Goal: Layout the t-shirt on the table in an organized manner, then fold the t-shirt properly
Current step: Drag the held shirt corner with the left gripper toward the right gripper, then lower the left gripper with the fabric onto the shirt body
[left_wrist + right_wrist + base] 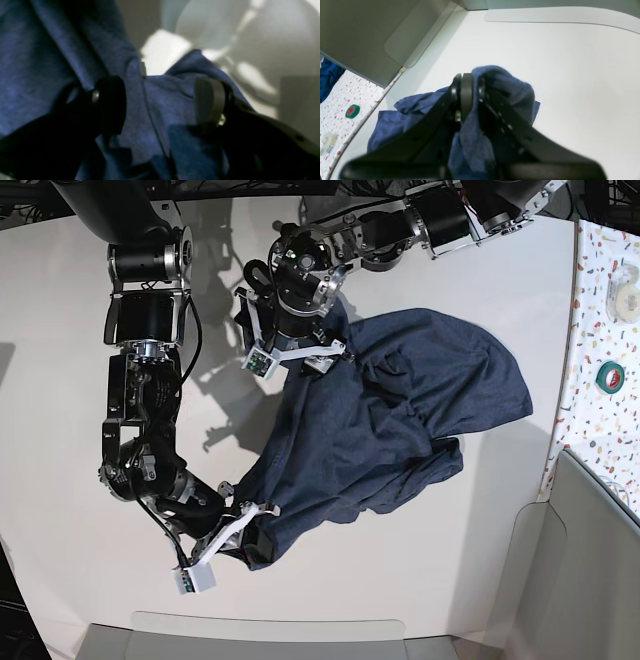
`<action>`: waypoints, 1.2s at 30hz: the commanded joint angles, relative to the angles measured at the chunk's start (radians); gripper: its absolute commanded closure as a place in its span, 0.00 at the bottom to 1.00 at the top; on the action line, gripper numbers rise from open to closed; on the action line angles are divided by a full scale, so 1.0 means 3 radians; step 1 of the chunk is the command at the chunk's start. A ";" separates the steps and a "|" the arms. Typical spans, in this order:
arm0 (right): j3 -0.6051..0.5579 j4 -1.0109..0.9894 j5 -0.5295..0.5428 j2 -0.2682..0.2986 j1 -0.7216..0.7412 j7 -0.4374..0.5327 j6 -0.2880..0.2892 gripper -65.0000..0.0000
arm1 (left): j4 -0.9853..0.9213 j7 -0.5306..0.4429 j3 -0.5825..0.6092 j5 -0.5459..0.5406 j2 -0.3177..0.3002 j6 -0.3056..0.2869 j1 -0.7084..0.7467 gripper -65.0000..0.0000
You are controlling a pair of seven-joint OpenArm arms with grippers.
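Crumpled navy t-shirt on white table

Left arm — reaches in from the upper right of the base view, its elbow and wrist joints bent in toward the middle; left gripper pointed downward, jaws spread wide with the t-shirt cloth lying between and around the fingers, not pinched. Right arm — hangs down the left side of the base view from a black shoulder unit, forearm angled toward the lower centre; right gripper held well above the counter, jaws closed tight on a bunched edge of the t-shirt.
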 commanded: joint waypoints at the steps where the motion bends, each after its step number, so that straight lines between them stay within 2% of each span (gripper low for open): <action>1: -0.0002 0.0062 0.0056 -0.0004 0.0110 0.0104 0.0020 0.96 | 0.0041 -0.0096 -0.0015 0.0061 0.0015 0.0034 -0.0071 0.35; 13: -0.0002 0.0062 0.0056 -0.0055 0.0038 0.0104 0.0020 0.96 | 0.0061 -0.0122 -0.0025 0.0061 0.0020 0.0034 -0.0111 0.35; 19: -0.0002 0.0062 0.0056 -0.0055 0.0023 0.0104 0.0020 0.96 | 0.0419 -0.0142 -0.0010 0.0066 0.0015 0.0034 -0.0106 0.35; 22: -0.0002 0.0062 0.0056 -0.0055 0.0023 0.0104 0.0020 0.96 | 0.0476 -0.0142 -0.0010 0.0311 0.0015 0.0034 -0.0096 0.35; 25: -0.0002 0.0062 0.0056 -0.0055 0.0023 0.0104 0.0020 0.96 | 0.0389 -0.0147 -0.0010 0.0496 0.0025 0.0034 -0.0086 0.35; 36: -0.0002 0.0062 0.0051 -0.0045 0.0018 0.0104 0.0020 0.96 | -0.0123 -0.0470 -0.0046 0.0501 0.0086 0.0034 -0.0091 0.35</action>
